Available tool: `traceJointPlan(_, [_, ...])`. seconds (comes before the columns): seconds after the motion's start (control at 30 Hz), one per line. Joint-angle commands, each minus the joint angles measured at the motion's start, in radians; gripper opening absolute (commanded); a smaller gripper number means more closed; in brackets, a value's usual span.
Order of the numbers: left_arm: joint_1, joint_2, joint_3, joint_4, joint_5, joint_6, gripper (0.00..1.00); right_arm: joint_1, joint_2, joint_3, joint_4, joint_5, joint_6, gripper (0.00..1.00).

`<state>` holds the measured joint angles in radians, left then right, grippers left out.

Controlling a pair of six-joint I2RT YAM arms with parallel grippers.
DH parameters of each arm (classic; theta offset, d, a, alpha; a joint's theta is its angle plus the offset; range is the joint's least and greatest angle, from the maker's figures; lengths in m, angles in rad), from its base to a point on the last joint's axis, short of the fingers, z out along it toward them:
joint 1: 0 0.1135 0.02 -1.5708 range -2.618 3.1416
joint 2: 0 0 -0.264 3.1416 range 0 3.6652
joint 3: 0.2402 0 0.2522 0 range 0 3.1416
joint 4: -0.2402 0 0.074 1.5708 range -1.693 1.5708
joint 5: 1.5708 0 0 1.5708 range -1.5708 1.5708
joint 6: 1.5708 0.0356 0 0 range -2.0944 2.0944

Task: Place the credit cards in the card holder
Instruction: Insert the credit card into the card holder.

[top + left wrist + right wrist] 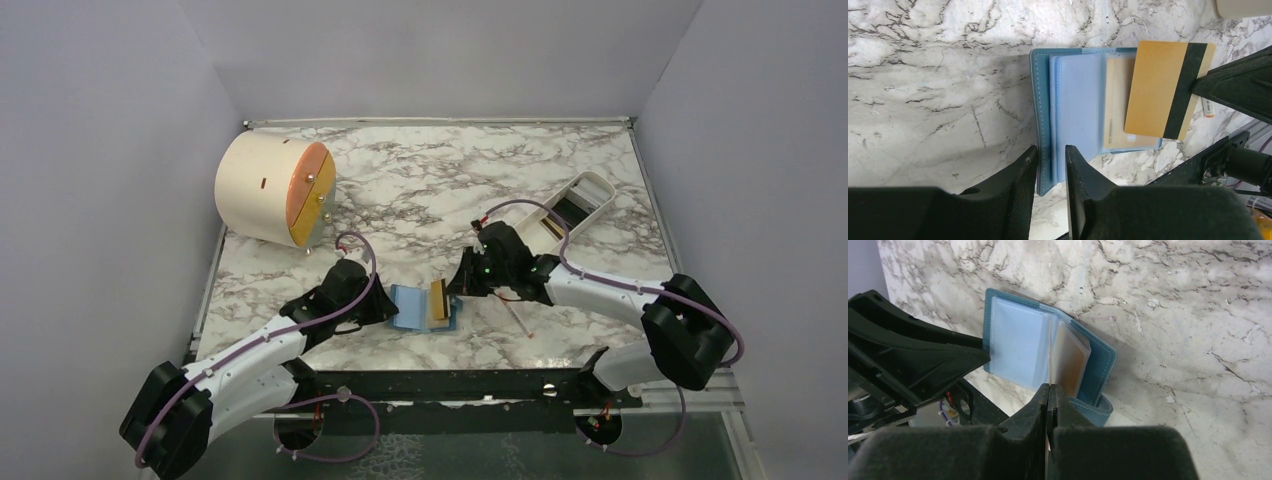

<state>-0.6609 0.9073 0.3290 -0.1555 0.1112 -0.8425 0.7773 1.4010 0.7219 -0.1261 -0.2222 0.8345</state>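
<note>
Left claw (1050, 185) low, parted astride teal-blue folding card holder's (1073, 100) edge.
Right claw (1048, 395) clenches gold-yellow striped plastic card (1158, 95) over its pages; marble desk (420, 190) spreads beyond.

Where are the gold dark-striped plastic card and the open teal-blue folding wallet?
gold dark-striped plastic card (1155, 90): left wrist view, its gold face.
open teal-blue folding wallet (1040, 100): left wrist view, its stitched left edge.

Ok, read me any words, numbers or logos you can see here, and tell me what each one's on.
Nothing here can be read.
On the pocketed card in the holder: a row of small characters along one edge, too blurred to read.
On the gold card in the right gripper: only a dark stripe, no print showing.
</note>
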Motion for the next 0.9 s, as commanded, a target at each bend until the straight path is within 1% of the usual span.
traceJointPlan(0.0, [0.001, -0.006, 0.003, -0.03, -0.039, 0.008, 0.28, 0.003, 0.026, -0.028, 0.043, 0.04, 0.022, 0.01])
traceJointPlan(0.1, [0.001, -0.001, 0.0, -0.032, -0.044, 0.007, 0.26, 0.004, 0.049, -0.041, 0.059, 0.034, 0.018, 0.01])
traceJointPlan(0.3, [0.001, 0.005, 0.0, -0.03, -0.043, 0.009, 0.04, 0.003, 0.067, -0.062, 0.082, 0.03, 0.02, 0.01])
traceJointPlan(0.37, [0.001, 0.006, -0.002, -0.03, -0.048, 0.011, 0.0, 0.003, 0.063, -0.072, 0.103, 0.022, 0.026, 0.01])
traceJointPlan(0.6, [0.001, 0.02, -0.018, -0.018, -0.047, 0.011, 0.0, 0.004, 0.038, -0.118, 0.203, -0.053, 0.084, 0.01])
traceJointPlan(0.87, [0.001, 0.037, -0.027, 0.001, -0.039, 0.015, 0.0, 0.004, 0.045, -0.13, 0.247, -0.077, 0.102, 0.01])
